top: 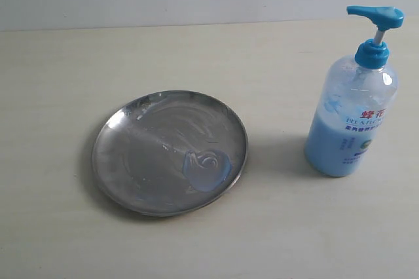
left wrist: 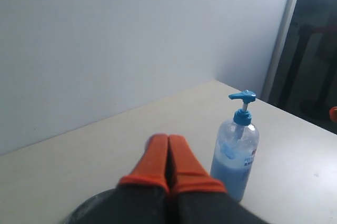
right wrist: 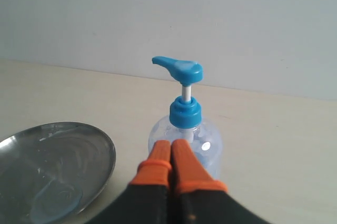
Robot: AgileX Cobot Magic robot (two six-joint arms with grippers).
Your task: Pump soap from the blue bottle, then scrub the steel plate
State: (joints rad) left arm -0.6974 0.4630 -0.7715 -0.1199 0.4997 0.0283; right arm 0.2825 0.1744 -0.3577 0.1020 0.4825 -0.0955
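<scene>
The steel plate (top: 169, 152) lies on the table left of centre, smeared with swirls. A pale-blue blob of soap (top: 207, 168) sits on its near right part, also seen as soap (right wrist: 55, 203) on the plate (right wrist: 79, 150). The blue bottle (top: 351, 125) stands upright to the right, pump head raised. Neither gripper appears in the exterior view. My left gripper (left wrist: 167, 139) is shut and empty, held high and well back from the plate, with the bottle (left wrist: 235, 158) beyond it. My right gripper (right wrist: 171, 144) is shut and empty, raised and facing the bottle (right wrist: 184, 129) from well back.
The beige table (top: 59, 63) runs back to a pale wall. In the left wrist view a dark doorway with frames (left wrist: 310, 50) lies past the table's far corner.
</scene>
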